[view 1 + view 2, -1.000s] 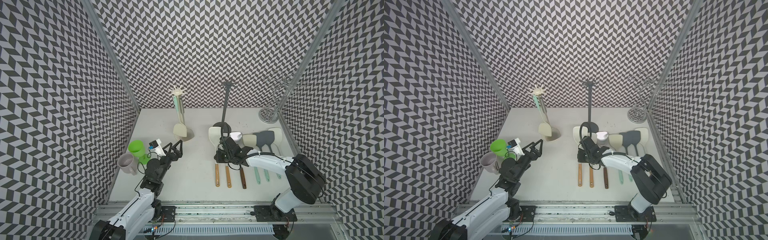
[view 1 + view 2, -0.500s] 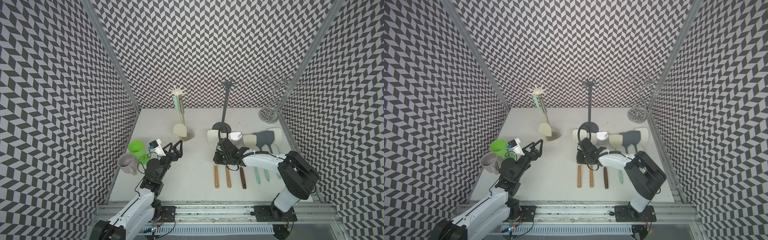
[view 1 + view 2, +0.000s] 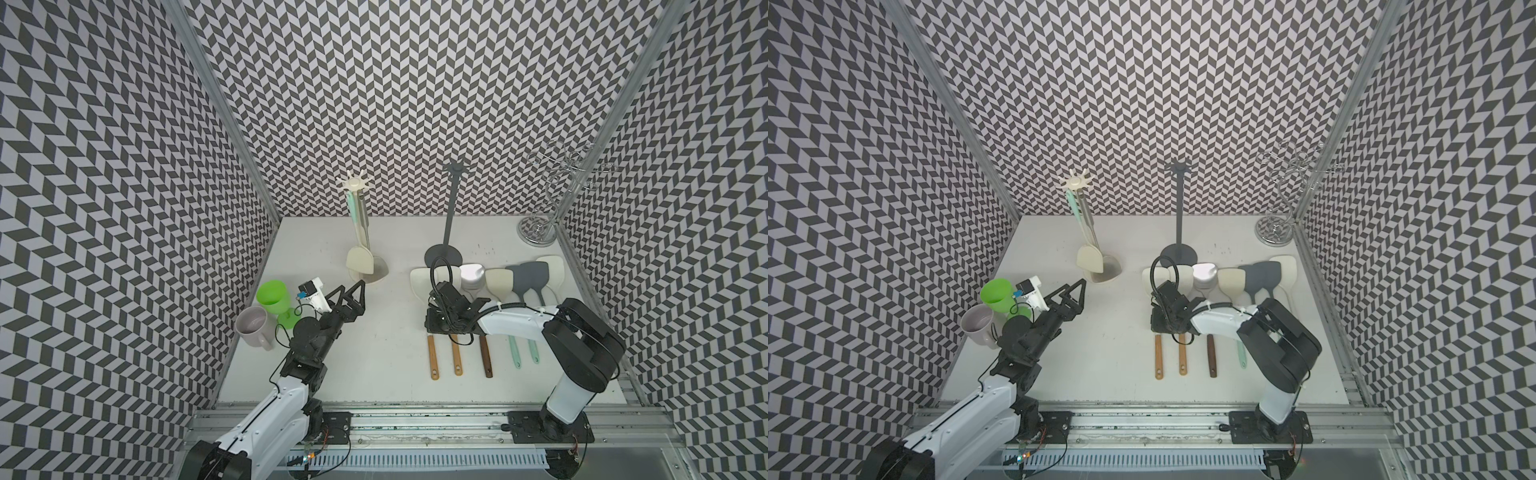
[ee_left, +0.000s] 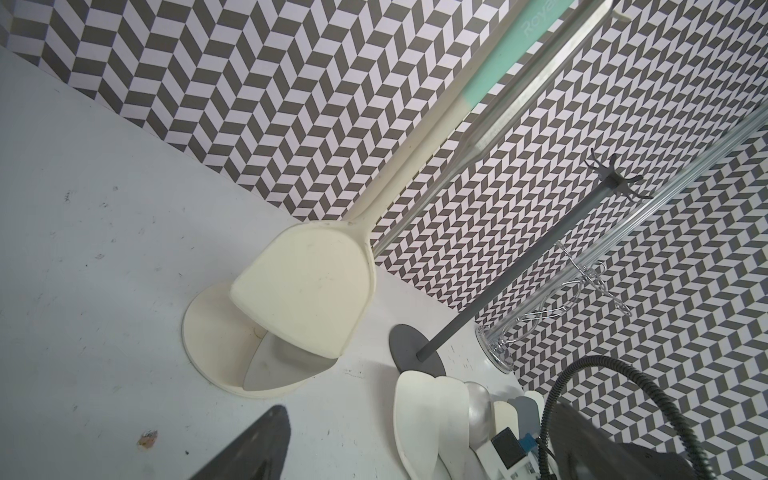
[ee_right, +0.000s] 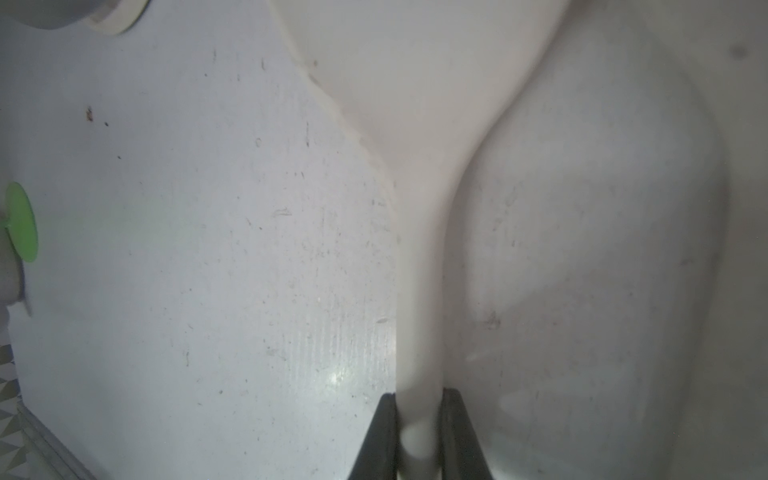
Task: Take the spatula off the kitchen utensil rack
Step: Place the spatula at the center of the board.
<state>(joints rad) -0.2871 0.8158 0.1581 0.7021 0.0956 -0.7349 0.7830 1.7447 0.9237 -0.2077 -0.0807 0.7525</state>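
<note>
The cream kitchen utensil rack (image 3: 354, 184) (image 3: 1074, 181) stands at the back left. A cream spatula (image 3: 359, 259) (image 3: 1089, 257) (image 4: 307, 291) with a teal handle hangs from it, beside a clear-handled utensil. My left gripper (image 3: 353, 291) (image 3: 1073, 291) is open and empty, in front of the rack's base and apart from it. Both of its fingers (image 4: 257, 444) show in the left wrist view. My right gripper (image 3: 440, 324) (image 3: 1167, 320) (image 5: 419, 436) is low over the table. It is shut on the neck of a cream wooden-handled spatula (image 5: 419, 291) (image 3: 433, 357).
A row of several spatulas (image 3: 528, 278) lies on the table at the right. A black stand (image 3: 451, 208) and a chrome wire stand (image 3: 557, 199) are at the back. A green cup (image 3: 272, 293) and a mauve mug (image 3: 251, 332) sit by the left wall.
My right gripper has crept slightly forward over the spatula handles and its arm has folded in. The left arm has not moved.
</note>
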